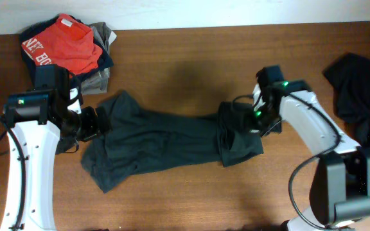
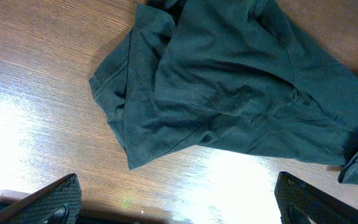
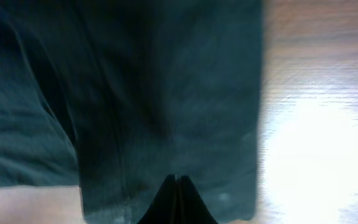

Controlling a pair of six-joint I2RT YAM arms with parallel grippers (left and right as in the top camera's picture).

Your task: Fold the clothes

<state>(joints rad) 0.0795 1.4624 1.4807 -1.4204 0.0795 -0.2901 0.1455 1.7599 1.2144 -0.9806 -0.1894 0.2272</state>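
Tabletop (image 1: 191, 199) carries one spread shirt (image 1: 153, 144), one stack (image 1: 69, 45), one black heap (image 1: 358, 90)

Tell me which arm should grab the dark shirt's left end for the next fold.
Left. The left gripper is open right beside that end of the dark shirt; the right gripper is shut over the opposite end.

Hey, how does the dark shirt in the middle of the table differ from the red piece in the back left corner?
The dark shirt is charcoal with no print showing; the red piece shows white letters. The dark shirt lies stretched out and rumpled on the table; the red piece sits on top of a pile of other clothes. The dark shirt covers far more area. Both are soft garments, neither neatly folded.
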